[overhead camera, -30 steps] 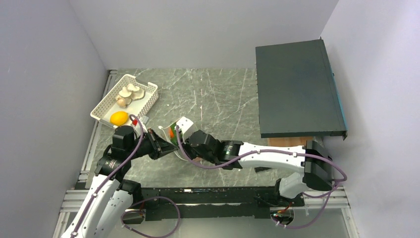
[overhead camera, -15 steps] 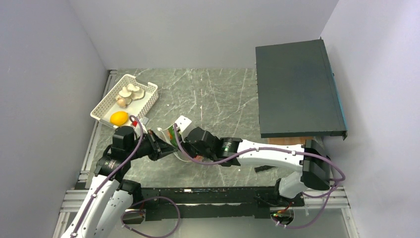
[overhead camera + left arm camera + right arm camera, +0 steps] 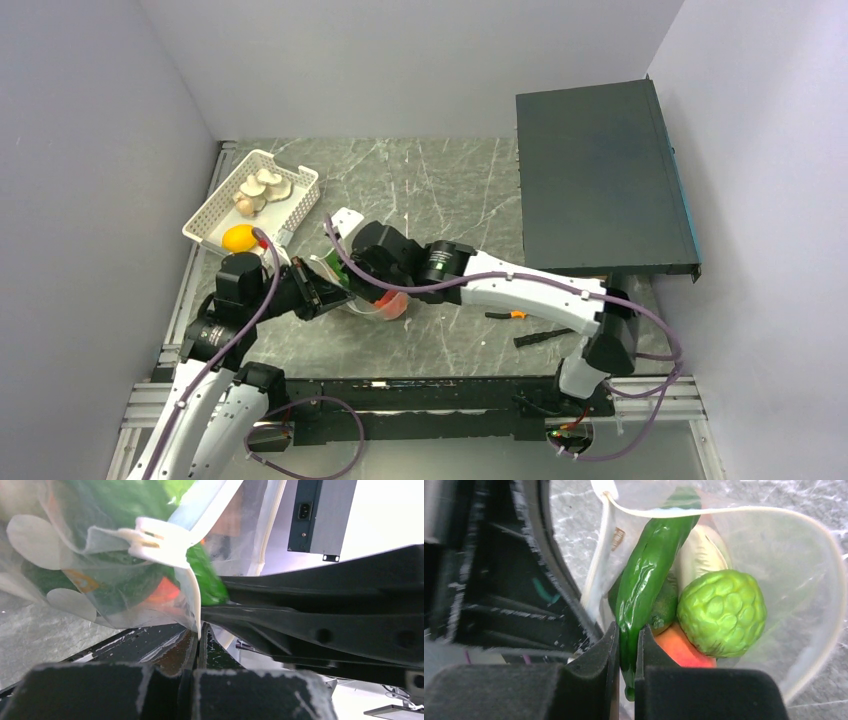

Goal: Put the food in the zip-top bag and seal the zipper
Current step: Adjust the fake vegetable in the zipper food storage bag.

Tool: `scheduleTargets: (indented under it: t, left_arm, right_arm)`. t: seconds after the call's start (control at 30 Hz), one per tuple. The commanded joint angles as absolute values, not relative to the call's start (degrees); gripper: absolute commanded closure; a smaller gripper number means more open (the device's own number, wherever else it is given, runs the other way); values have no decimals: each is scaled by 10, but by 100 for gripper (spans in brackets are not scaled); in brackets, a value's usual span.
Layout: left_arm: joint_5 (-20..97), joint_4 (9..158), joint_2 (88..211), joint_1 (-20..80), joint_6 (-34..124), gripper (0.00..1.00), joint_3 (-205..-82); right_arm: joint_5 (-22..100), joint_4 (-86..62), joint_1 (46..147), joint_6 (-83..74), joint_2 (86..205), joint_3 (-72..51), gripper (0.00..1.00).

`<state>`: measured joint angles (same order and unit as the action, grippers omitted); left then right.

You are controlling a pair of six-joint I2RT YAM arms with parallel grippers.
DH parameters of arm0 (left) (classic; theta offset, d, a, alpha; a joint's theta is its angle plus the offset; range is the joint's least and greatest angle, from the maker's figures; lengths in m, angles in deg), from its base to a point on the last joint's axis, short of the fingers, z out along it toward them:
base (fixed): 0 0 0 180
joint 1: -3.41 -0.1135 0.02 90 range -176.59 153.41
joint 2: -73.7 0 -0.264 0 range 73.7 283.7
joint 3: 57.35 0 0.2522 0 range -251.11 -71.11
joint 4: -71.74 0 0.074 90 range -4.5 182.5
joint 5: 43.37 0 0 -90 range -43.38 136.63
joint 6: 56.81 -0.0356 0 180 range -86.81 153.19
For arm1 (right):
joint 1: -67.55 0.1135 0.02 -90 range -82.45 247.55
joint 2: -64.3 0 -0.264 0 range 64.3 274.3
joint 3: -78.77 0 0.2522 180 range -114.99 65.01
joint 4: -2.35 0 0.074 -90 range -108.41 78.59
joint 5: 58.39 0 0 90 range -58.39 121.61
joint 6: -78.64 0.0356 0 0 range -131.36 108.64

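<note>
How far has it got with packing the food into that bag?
Partway. A bumpy green fruit and a red-orange fruit lie in the zip-top bag. In hand: the right gripper holds the dark green long vegetable in the bag's mouth while the left gripper pinches its rim. Remaining: the mushrooms and yellow citrus sit in the basket, and the zipper is open.

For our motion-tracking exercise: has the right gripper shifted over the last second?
Yes. The right gripper moved left and farther up the table, toward the white basket.
</note>
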<state>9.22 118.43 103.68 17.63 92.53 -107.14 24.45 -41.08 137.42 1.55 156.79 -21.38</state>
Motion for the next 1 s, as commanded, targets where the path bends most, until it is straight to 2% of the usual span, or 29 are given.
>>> scheduleTargets:
  t: [0.0, 0.23, 0.4, 0.6, 0.73, 0.83, 0.97]
  left_arm:
    - [93, 1179, 1036, 177, 920, 100, -1097]
    - [93, 1175, 1029, 177, 921, 100, -1087]
    - [98, 1187, 1027, 177, 917, 100, -1088]
    - [119, 1206, 1026, 177, 912, 100, -1102]
    - [142, 1243, 1044, 177, 881, 100, -1130]
    - [153, 1267, 1061, 176, 864, 100, -1152]
    - [164, 1281, 1065, 177, 859, 100, -1160]
  right_arm:
    - [263, -479, 1364, 30, 1607, -248, 100]
    - [398, -453, 1312, 36, 1613, -248, 99]
    - [431, -417, 1303, 22, 1620, -241, 76]
    - [428, -399, 1307, 1, 1584, -211, 56]
    - [448, -353, 1307, -18, 1512, -148, 32]
    - [469, -331, 1307, -29, 1473, -114, 26]
    - [439, -286, 1293, -31, 1406, -69, 21]
